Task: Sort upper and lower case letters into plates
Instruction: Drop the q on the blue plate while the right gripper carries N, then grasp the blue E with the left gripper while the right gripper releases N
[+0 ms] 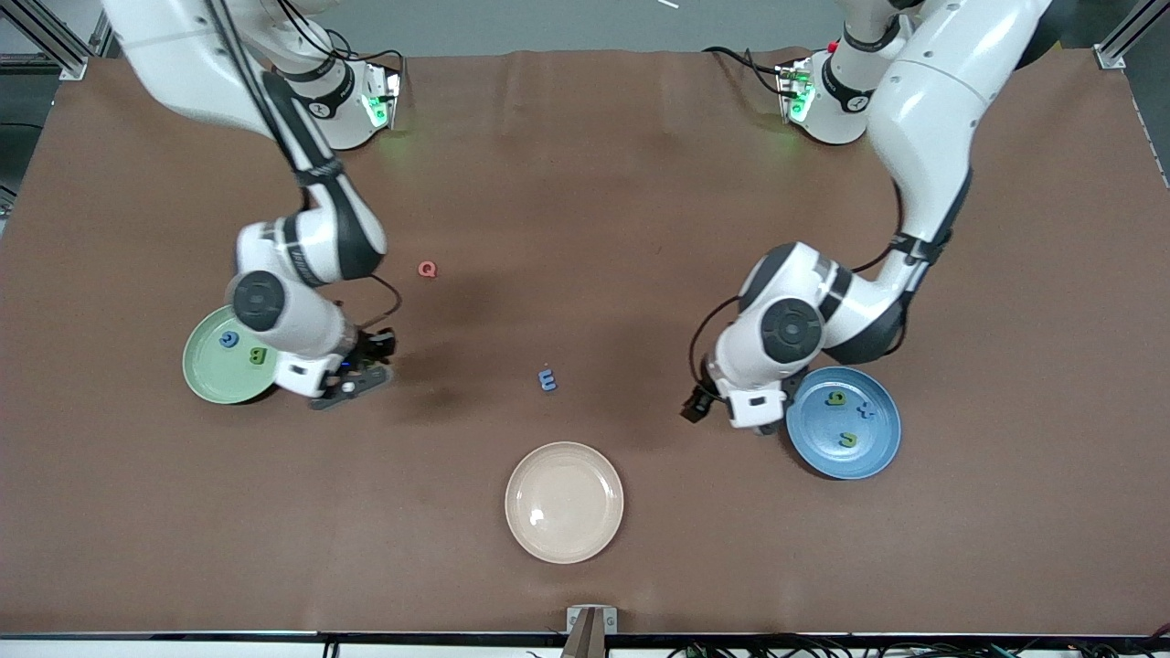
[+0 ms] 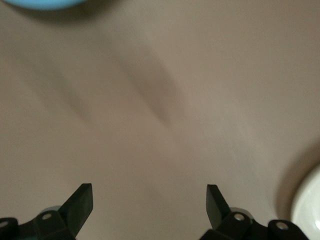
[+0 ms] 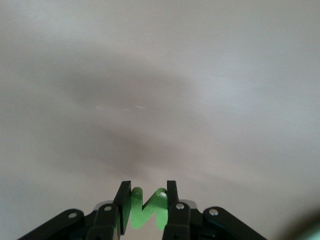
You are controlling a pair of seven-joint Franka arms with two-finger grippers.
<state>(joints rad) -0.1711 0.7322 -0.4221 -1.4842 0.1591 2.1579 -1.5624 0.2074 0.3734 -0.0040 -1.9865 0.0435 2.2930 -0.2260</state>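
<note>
My right gripper (image 1: 352, 386) is beside the pale green plate (image 1: 206, 375), shut on a green letter (image 3: 147, 210) shaped like an N, low over the table. It shows in the right wrist view (image 3: 146, 187). The green plate holds a blue letter (image 1: 228, 339) and a green letter (image 1: 259, 355). My left gripper (image 1: 704, 407) is open and empty (image 2: 150, 197) over bare table beside the blue plate (image 1: 882, 457). That plate holds two green letters (image 1: 835, 397) (image 1: 848, 440) and a blue one (image 1: 866, 411). A pink Q (image 1: 427, 269) and a blue E (image 1: 547, 379) lie on the table.
A cream-beige plate (image 1: 564, 502) sits empty near the front edge, nearer to the front camera than the blue E. Its rim shows in the left wrist view (image 2: 310, 210), as does the blue plate's edge (image 2: 45, 4). The brown mat (image 1: 585, 164) covers the table.
</note>
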